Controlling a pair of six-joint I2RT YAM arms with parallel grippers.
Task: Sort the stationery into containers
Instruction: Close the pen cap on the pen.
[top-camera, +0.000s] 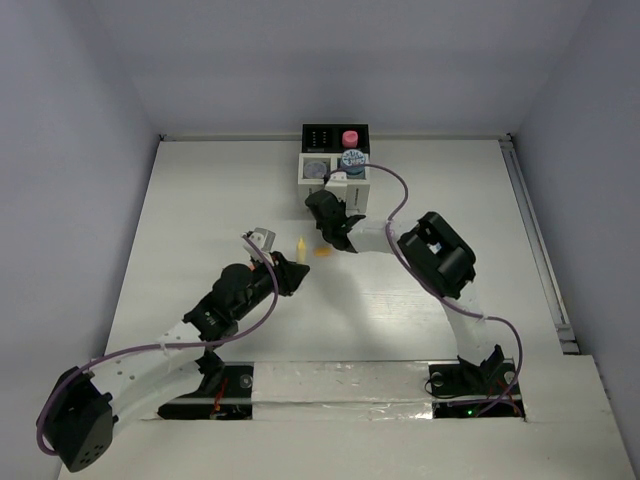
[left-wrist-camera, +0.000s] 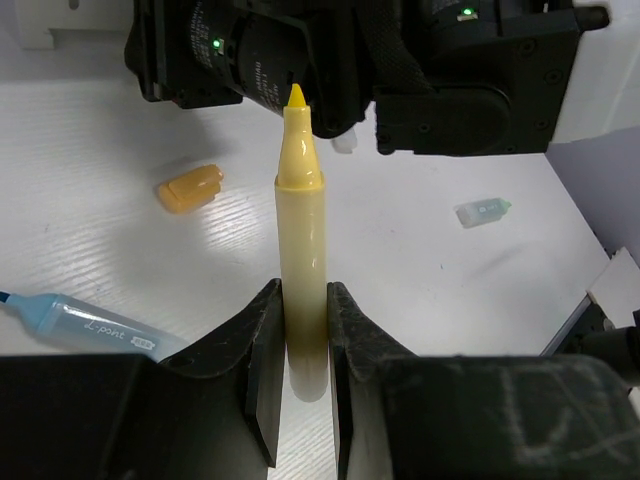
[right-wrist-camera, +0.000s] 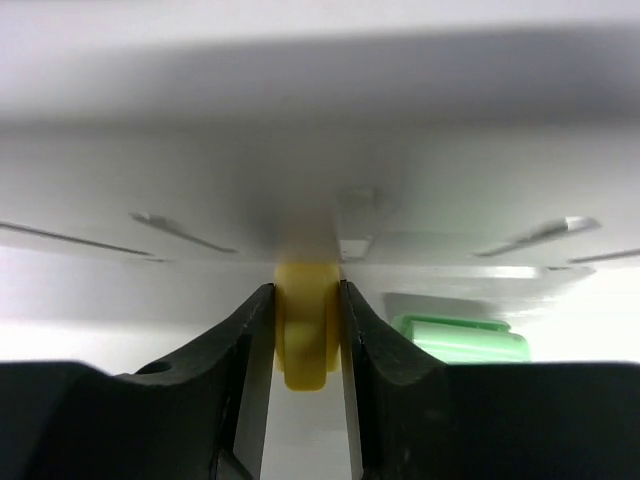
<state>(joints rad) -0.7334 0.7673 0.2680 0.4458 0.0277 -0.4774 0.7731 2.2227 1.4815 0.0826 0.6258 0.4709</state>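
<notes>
From above, the organiser stood at the counter's far side, with the right jaws just in front of it. The left jaws held a yellow marker nearby.

At the left wrist, the jaws clamped the yellow marker's barrel, tip pointing away, with an orange stub lying apart.

At the right wrist, the jaws pinched a yellow stub, with a green stub just beside it.

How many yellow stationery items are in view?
2. A yellow highlighter, uncapped, clamped in the left gripper; a yellow stub clamped in the right gripper beside the organiser. More may be hidden under the arms.
</notes>
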